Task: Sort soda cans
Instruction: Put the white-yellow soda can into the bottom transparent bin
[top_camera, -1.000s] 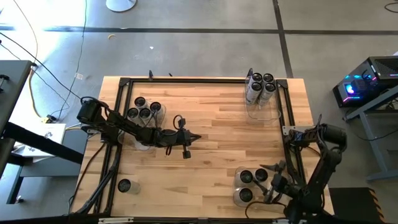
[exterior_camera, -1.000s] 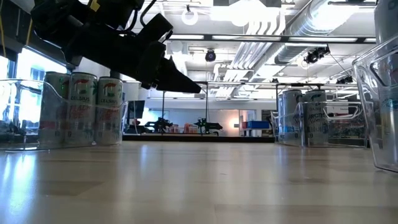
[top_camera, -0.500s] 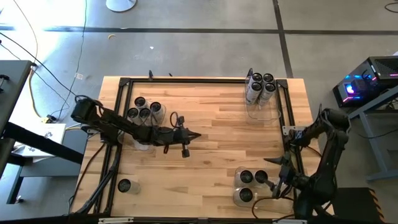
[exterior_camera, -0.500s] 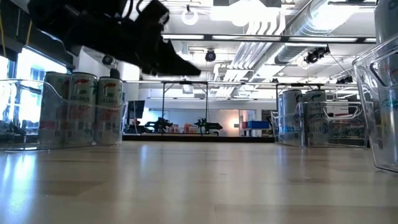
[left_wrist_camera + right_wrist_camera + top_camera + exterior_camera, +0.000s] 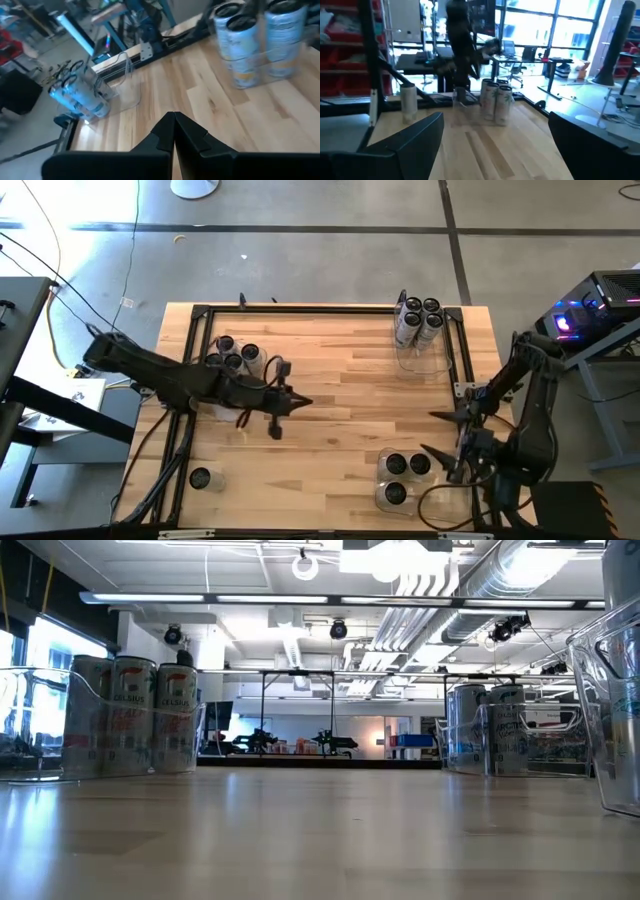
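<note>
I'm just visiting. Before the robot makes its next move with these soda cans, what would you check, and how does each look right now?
1. Left hand empty, fingers together: ok.
2. Right hand open, empty: ok.
3. Lone can at the table's near left corner, outside any bin: not ok.
4. Cans in the far right bin upright: ok.
5. Which bin the lone can belongs in: cannot tell.
</note>
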`<action>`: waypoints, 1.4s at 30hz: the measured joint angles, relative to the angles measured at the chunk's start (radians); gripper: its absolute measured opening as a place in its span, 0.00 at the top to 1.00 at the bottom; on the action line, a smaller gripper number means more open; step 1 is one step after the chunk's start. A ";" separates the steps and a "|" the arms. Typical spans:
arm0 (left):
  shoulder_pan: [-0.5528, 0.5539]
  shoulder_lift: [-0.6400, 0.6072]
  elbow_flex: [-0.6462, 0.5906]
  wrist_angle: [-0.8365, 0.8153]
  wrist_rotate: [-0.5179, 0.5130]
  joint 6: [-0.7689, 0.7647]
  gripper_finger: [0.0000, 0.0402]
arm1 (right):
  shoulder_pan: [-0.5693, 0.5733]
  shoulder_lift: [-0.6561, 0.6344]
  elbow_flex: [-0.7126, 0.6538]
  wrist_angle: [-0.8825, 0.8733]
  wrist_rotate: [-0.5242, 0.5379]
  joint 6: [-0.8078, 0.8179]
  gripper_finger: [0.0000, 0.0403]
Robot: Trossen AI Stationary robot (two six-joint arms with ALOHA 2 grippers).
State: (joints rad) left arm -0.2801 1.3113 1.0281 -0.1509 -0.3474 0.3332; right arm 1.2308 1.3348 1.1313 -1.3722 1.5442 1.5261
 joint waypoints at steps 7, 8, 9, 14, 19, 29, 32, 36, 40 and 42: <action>-0.045 0.002 0.311 -0.440 -0.002 0.011 0.88 | -0.147 0.001 0.000 0.379 -0.161 -0.440 0.12; -0.049 -0.001 0.338 -0.489 -0.002 -0.015 0.85 | -0.189 0.002 0.000 0.486 -0.226 -0.595 0.12; -0.054 -0.005 0.360 -0.541 -0.002 -0.047 0.81 | -0.234 0.006 0.000 0.610 -0.300 -0.763 0.12; -0.103 -0.037 0.439 -0.798 -0.002 -0.242 0.66 | -0.460 0.027 0.000 1.154 -0.762 -1.527 0.12; -0.232 -0.048 0.489 -1.074 -0.002 -0.471 0.60 | -0.679 0.033 0.000 1.391 -1.085 -1.773 0.12; -0.483 0.001 0.483 -1.248 0.119 -1.071 0.56 | -0.901 0.114 0.000 1.502 -1.377 -1.763 0.12; -0.512 0.003 0.483 -1.274 0.118 -1.263 0.50 | -0.903 0.149 0.000 1.503 -1.405 -1.763 0.12; -0.558 0.004 0.483 -1.274 0.122 -1.408 0.37 | -0.868 0.164 0.000 1.477 -1.408 -1.780 0.12; -0.606 0.027 0.483 -1.263 0.145 -1.534 0.27 | -0.818 0.165 0.000 1.454 -1.411 -1.840 0.12; -0.642 0.057 0.483 -1.271 0.187 -1.590 0.25 | -0.796 0.165 0.000 1.456 -1.411 -1.843 0.12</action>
State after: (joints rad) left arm -0.9226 1.3684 1.5108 -1.4223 -0.1603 -1.2567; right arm 0.4344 1.4998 1.1309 0.0841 0.1329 -0.3168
